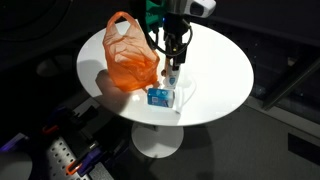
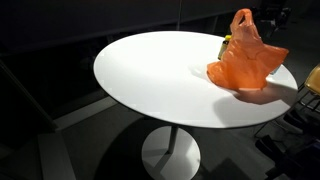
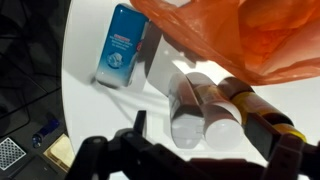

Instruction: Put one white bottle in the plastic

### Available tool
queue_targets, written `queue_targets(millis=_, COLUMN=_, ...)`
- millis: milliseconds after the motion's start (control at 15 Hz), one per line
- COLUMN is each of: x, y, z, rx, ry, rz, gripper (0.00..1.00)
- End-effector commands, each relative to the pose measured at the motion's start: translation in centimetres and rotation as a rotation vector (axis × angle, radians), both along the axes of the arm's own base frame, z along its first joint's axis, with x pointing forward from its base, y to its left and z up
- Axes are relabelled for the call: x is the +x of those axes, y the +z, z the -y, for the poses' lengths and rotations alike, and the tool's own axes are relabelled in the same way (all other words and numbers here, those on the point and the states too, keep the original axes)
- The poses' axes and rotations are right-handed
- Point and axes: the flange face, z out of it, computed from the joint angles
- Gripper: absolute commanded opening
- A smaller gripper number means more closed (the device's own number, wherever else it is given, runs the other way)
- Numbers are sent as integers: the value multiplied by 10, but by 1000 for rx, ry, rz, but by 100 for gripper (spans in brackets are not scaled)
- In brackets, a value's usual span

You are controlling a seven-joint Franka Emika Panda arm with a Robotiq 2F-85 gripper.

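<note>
Wide and empty, our gripper point(image 3: 210, 140) hangs over a round white table point(image 3: 85, 95). From left: a flat blue-and-white box point(image 3: 122, 45) at ten o'clock, the white bottle point(image 3: 188, 112) standing near the centre, touching another white-capped one, then a brown-and-yellow bottle point(image 3: 262, 115). At one o'clock is the crinkled, translucent orange plastic point(image 3: 240, 35). We judge a straight descent best, jaws closing across the smooth cylinder.
</note>
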Motion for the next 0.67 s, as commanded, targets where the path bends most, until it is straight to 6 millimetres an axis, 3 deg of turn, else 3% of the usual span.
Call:
queue_targets(millis=0, x=13, y=-4, z=4, rx=-6, ry=33, rz=12, gripper=100)
queue_targets(millis=200, x=16, y=-7, z=5, rx=-11, ry=36, rz=14, gripper=100)
queue_targets(millis=467, x=19, y=-10, z=3, rx=-16, ry=35, rz=9, gripper=56)
queue_targets(millis=600, x=19, y=-10, z=1, rx=-22, ry=31, rz=10, gripper=40)
